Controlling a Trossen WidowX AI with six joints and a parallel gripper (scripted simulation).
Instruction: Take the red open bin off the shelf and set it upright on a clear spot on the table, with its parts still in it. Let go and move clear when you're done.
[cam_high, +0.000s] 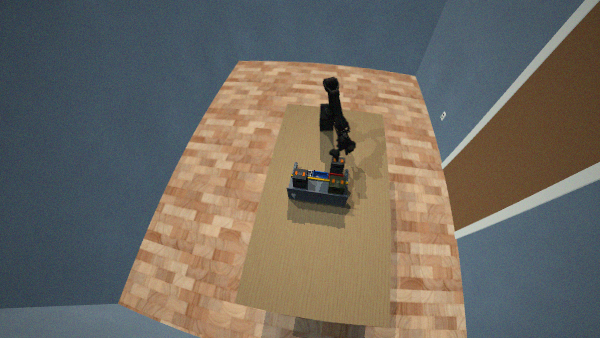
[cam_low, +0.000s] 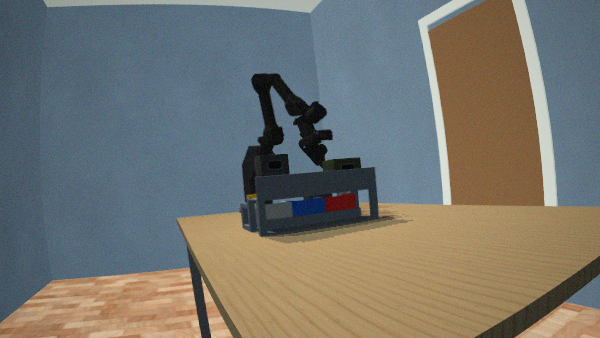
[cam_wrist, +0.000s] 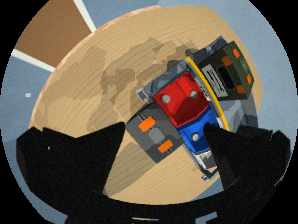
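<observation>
The red bin (cam_wrist: 186, 111) (cam_low: 341, 201) sits on the lower level of the grey shelf (cam_low: 315, 182) (cam_high: 317, 196), at one end, beside the blue bin (cam_wrist: 201, 131) (cam_low: 308, 206). Two round grey parts show inside it in the wrist view. Only a thin red strip of it shows in the top view. My gripper (cam_wrist: 166, 127) (cam_high: 344, 152) is wide open and empty, above the robot side of the shelf. In the wrist view its fingertips lie to either side of a dark box (cam_wrist: 155, 133) (cam_high: 337, 164), which stands in front of the red bin and hides part of its front.
A grey-white bin (cam_low: 279, 210) is beyond the blue one. On the shelf top stand a green box (cam_high: 338, 184) (cam_low: 342, 163) (cam_wrist: 239, 67), over the red bin's end, and a dark box (cam_high: 300, 177) (cam_low: 271, 164) at the other end. A yellow strip (cam_wrist: 212, 93) runs along the shelf's upper edge.
</observation>
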